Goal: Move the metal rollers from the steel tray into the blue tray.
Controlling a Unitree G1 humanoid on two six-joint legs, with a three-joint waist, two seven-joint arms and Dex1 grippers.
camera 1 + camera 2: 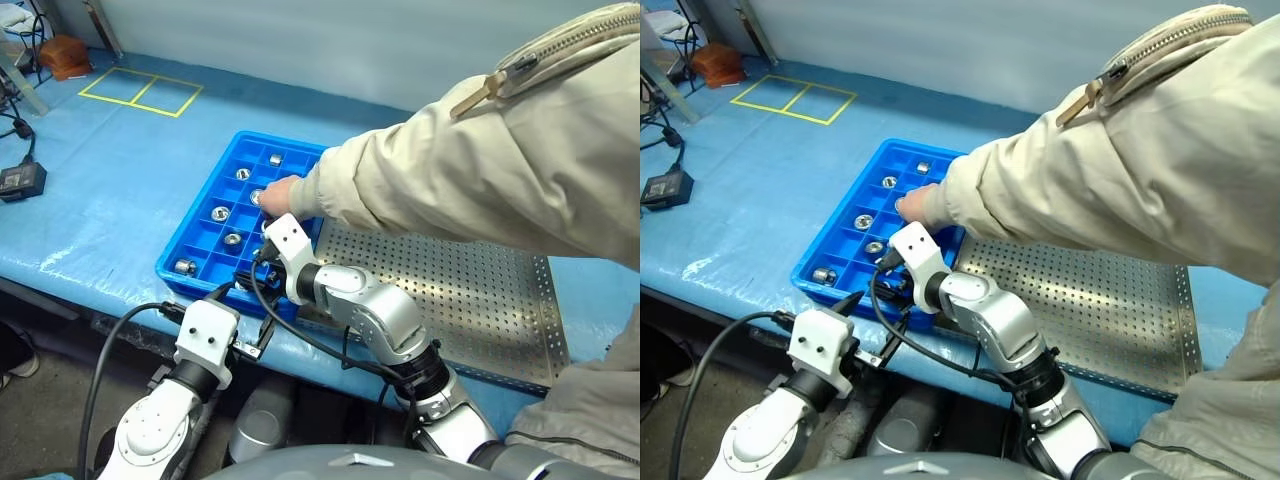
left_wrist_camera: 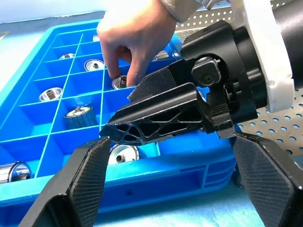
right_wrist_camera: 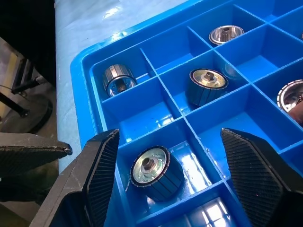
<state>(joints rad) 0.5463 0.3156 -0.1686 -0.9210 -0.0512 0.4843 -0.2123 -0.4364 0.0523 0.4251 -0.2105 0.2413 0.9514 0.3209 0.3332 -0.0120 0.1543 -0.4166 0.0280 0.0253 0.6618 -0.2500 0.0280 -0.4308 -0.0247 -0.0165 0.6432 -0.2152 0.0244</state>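
The right end effector (image 3: pixel 163 189) is hanging with its fingers spread wide over a compartment at the near edge of the blue tray (image 1: pixel 196 232), and a roller (image 3: pixel 155 172) is lying loose in that cell between the fingers, gripped by neither. The left end effector (image 2: pixel 175 184) is waiting just off the tray's near rim, also wide and empty. Other metal rollers (image 1: pixel 221 213) are sitting one to a cell across the tray, which is lying on the blue-covered table (image 1: pixel 110 170) beside the steel tray (image 1: pixel 470 300); the part of the steel tray in view is showing no rollers. A person's hand (image 1: pixel 282 192) is reaching into the blue tray and touching a roller just beyond the right end effector. The main risk is that hand: any move by the right arm could be striking or pinching the fingers. A finger dragging on a divider could also be shoving the tray along the table.
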